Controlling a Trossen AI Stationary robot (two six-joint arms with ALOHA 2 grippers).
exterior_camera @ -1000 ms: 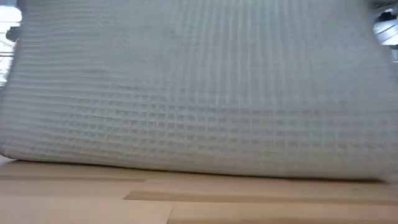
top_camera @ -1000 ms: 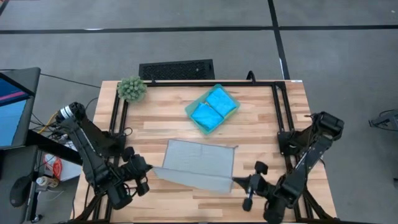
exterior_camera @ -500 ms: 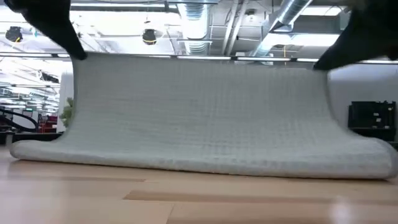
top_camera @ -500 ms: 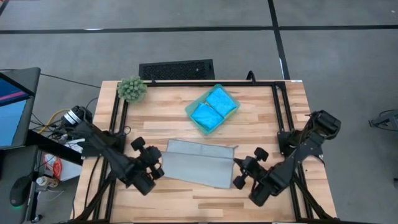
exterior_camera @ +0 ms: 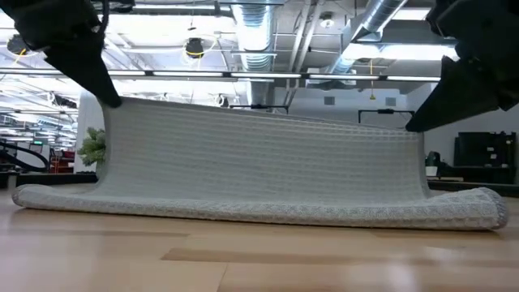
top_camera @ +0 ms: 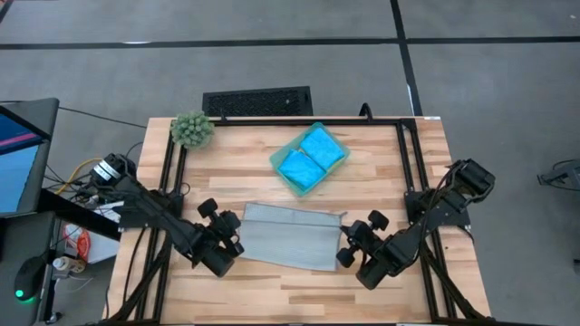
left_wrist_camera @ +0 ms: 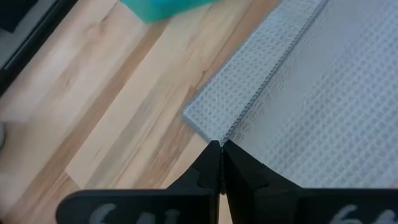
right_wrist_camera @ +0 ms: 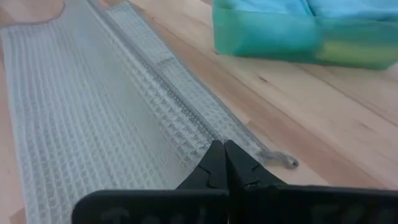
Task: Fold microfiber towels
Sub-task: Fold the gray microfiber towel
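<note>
Midway across the wooden surface (top_camera: 390,172), a light grey towel (top_camera: 288,237) lies between two dark robot arms, its near edge lifted and carried over toward the far edge. At the towel's left side, the left gripper (top_camera: 231,240) has its fingers (left_wrist_camera: 214,163) clenched on a corner of the cloth; at the right side, the right gripper (top_camera: 349,243) grasps the opposite corner the same way, its fingers (right_wrist_camera: 219,163) pressed tight together with the waffle-weave fabric pinched at their tips. Seen from table height, the raised layer of the grey towel (exterior_camera: 263,162) stands as a slack sheet strung between the two grippers, sagging slightly toward the right, while its lower layer rests flat on the surface with rolled folds at both ends. From the right wrist, a small tag (right_wrist_camera: 280,160) shows at the towel's corner, lying on the wood just beside the fingers. Farther back, near the middle of the surface, a translucent teal-green tray (top_camera: 309,159) holds two folded sky-blue towels (top_camera: 311,157) side by side. A small fuzzy green plant ball (top_camera: 192,129) sits at the far left corner. Beyond the far edge, a black vent grille (top_camera: 257,100) lies on the grey floor.
</note>
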